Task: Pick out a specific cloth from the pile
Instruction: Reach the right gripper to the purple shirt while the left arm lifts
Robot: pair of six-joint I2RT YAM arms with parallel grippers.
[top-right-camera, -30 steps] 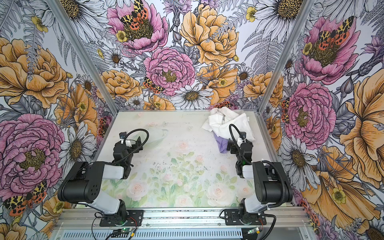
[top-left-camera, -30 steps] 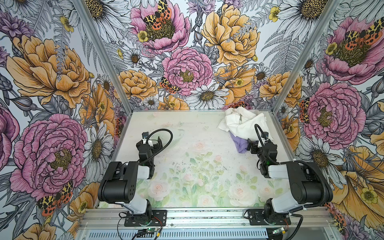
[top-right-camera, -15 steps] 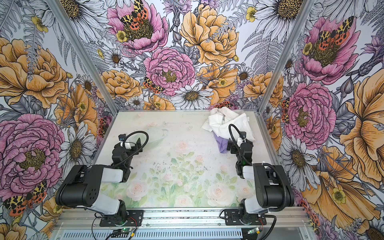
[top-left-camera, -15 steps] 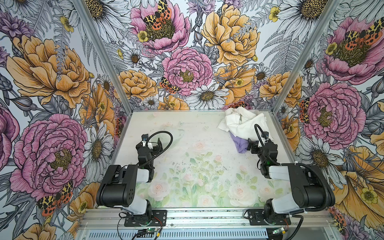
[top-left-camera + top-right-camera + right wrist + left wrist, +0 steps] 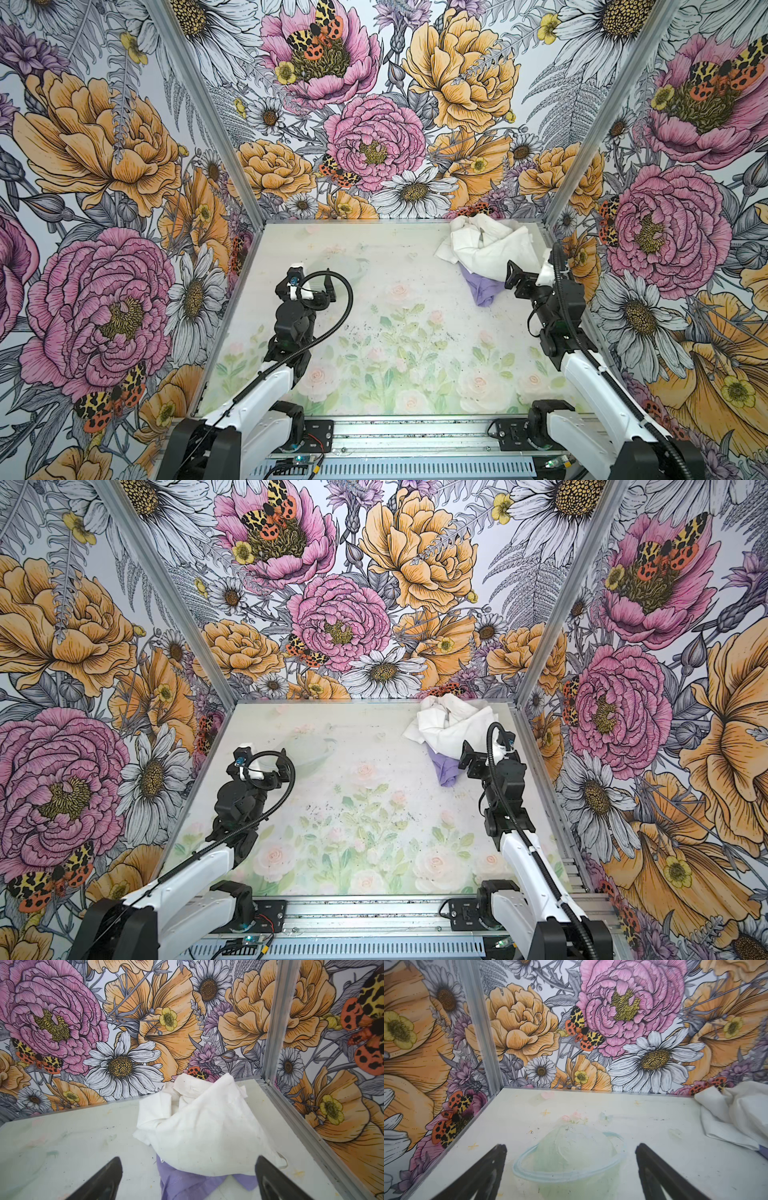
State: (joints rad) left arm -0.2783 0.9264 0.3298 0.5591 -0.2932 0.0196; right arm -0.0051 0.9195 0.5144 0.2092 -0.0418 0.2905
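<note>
The pile (image 5: 492, 247) (image 5: 451, 725) of crumpled white fabric lies at the back right corner of the table, near the walls. The lavender cloth (image 5: 480, 289) (image 5: 446, 771) sticks out from under its near edge, mostly covered by white fabric. My right gripper (image 5: 528, 271) (image 5: 484, 752) hovers open just in front of the pile. In the right wrist view the cloth (image 5: 187, 1183) and the pile (image 5: 207, 1130) lie between and beyond its spread fingers (image 5: 108, 1174). My left gripper (image 5: 309, 279) (image 5: 262, 757) (image 5: 571, 1147) stands open and empty over the left of the table, far from the pile (image 5: 737, 1118).
Flower-printed walls close in the left, back and right, with metal corner posts (image 5: 573, 166) (image 5: 276, 1022). The table mat (image 5: 395, 340) carries pale printed flowers and a faint printed green shape (image 5: 566, 1159). A metal rail (image 5: 415, 432) runs along the front edge.
Both arms have lifted their grippers, their elbows swinging up and back past the front rail. The right gripper has risen higher above the table. Both grippers stayed open.
</note>
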